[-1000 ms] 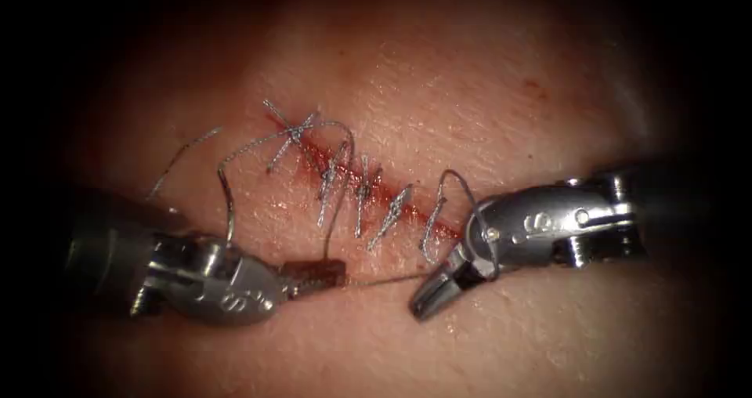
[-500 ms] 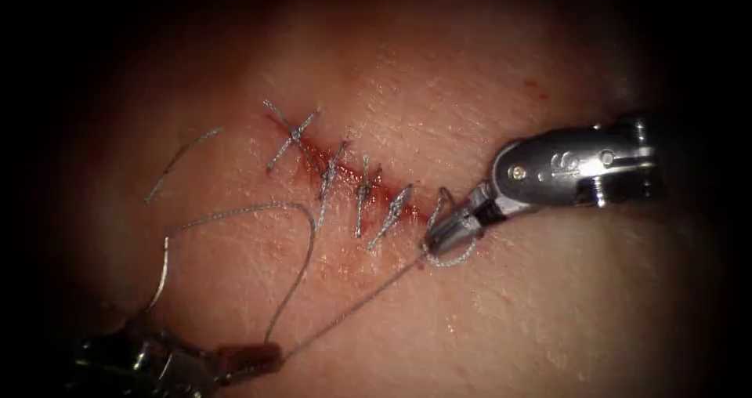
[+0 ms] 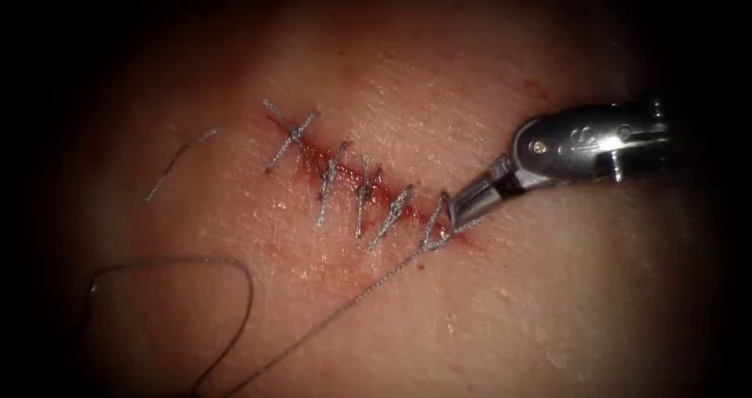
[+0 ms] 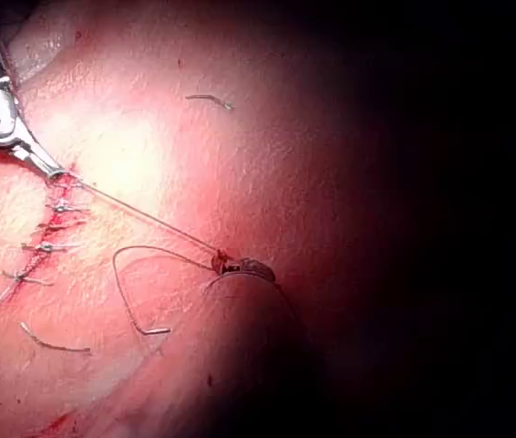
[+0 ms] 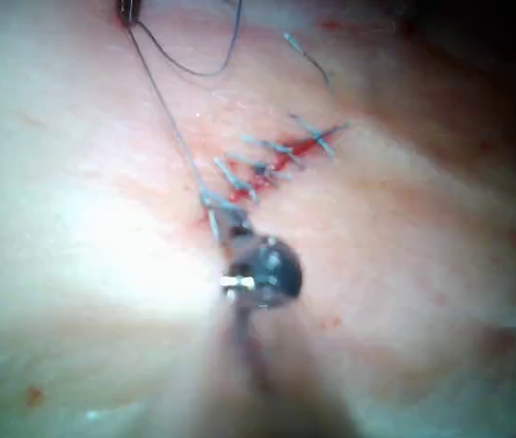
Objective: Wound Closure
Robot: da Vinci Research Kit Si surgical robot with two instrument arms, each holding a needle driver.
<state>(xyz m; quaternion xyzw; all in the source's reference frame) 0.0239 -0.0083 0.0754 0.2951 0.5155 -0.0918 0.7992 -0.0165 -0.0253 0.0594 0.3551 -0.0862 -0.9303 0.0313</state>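
- The right gripper (image 3: pixel 464 207) reaches in from the right, its tip at the lower right end of the cut (image 3: pixel 368 186), clamped on the thread (image 3: pixel 345 308) just beside the last stitch (image 3: pixel 433 227).
- From there the thread runs taut down and to the left across the tissue (image 3: pixel 486 320).
- In the left wrist view that taut line ends at the left gripper (image 4: pixel 232 265), closed on the thread.
- A slack dark loop (image 3: pixel 227 276) lies on the tissue left of the cut.
- In the left wrist view the needle (image 4: pixel 130 283) lies curved on the tissue, free of both tools and not in the tissue.
- Five stitches cross the cut, with red fluid (image 3: pixel 313 159) along it.
- A cut end (image 3: pixel 176 163) lies well left of the cut.
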